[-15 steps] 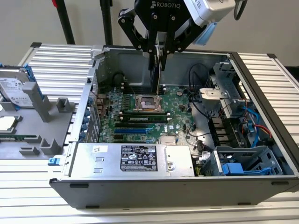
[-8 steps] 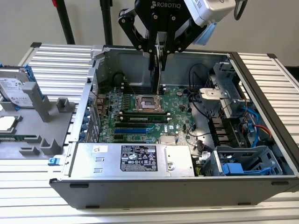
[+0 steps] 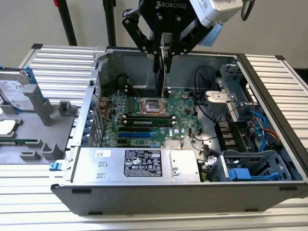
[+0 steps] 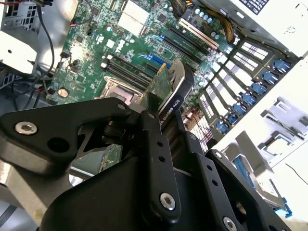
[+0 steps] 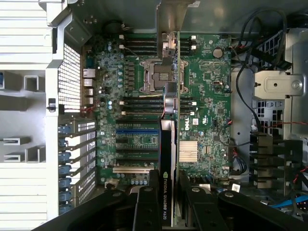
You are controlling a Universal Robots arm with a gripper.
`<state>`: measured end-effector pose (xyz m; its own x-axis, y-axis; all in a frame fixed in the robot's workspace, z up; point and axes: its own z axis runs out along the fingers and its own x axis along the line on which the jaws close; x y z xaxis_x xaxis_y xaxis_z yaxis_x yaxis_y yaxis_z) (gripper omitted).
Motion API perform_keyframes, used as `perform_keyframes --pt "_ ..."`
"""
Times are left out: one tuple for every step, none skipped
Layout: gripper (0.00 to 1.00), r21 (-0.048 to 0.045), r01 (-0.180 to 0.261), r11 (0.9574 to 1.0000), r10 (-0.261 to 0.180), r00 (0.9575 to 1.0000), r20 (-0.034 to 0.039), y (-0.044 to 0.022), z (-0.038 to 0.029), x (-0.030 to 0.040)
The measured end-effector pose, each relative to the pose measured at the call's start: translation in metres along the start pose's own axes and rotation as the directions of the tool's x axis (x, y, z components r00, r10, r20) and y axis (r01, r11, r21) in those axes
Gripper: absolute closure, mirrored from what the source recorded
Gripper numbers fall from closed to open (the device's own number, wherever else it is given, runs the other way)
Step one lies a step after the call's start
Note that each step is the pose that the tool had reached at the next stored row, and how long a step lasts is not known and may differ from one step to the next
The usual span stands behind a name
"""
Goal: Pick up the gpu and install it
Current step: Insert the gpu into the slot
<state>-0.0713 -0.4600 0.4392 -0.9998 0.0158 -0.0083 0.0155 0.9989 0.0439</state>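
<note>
My gripper [image 3: 163,52] hangs over the open computer case [image 3: 269,86], shut on the gpu [image 3: 160,72]. The card is held upright on edge, pointing down toward the green motherboard [image 3: 187,108] and clear above it. In both wrist views the gpu [image 5: 168,144] [image 4: 169,89] runs out from between the black fingers [image 5: 147,202], showing a thin green board with a black cooler along one face. Its silver end bracket [image 5: 169,19] is at the far end. The card slots [image 5: 137,139] lie beside the card's line, toward the case's vented rear wall [image 5: 70,77].
A silver power supply [image 3: 139,163] fills the case's near side. Drive cages [image 3: 231,96] and loose cables [image 3: 262,130] crowd the exterior view's right. Outside the case, a hard drive [image 3: 14,89] and a grey fixture [image 3: 48,120] sit at the exterior view's left.
</note>
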Motion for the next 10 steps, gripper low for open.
perform_keyframes --pt "1.0 0.0 0.0 1.0 0.0 1.0 0.0 0.0 0.0 0.0" --pt "1.0 -0.0001 0.0 1.0 0.0 1.0 0.0 0.0 0.0 0.0" --pt "1.0 0.0 0.0 1.0 0.0 1.0 0.0 0.0 0.0 0.0" --pt "1.0 0.0 0.0 1.0 0.0 1.0 0.0 0.0 0.0 0.0" --pt "1.0 0.0 0.002 1.0 -0.002 1.0 0.0 0.0 0.0 0.0" --pt "1.0 0.0 0.004 1.0 -0.004 1.0 -0.0001 0.0 0.0 0.0" --pt "1.0 -0.0001 0.008 1.0 -0.008 1.0 -0.0003 0.0 0.0 0.0" --pt "1.0 -0.0001 0.012 0.9999 -0.012 0.9999 -0.0005 0.0 0.0 0.0" --pt "1.0 -0.0002 0.016 0.9999 -0.016 0.9999 -0.0007 0.0 0.0 0.0" --pt "1.0 -0.0002 0.021 0.9998 -0.021 0.9998 -0.0009 0.0 0.0 0.0"
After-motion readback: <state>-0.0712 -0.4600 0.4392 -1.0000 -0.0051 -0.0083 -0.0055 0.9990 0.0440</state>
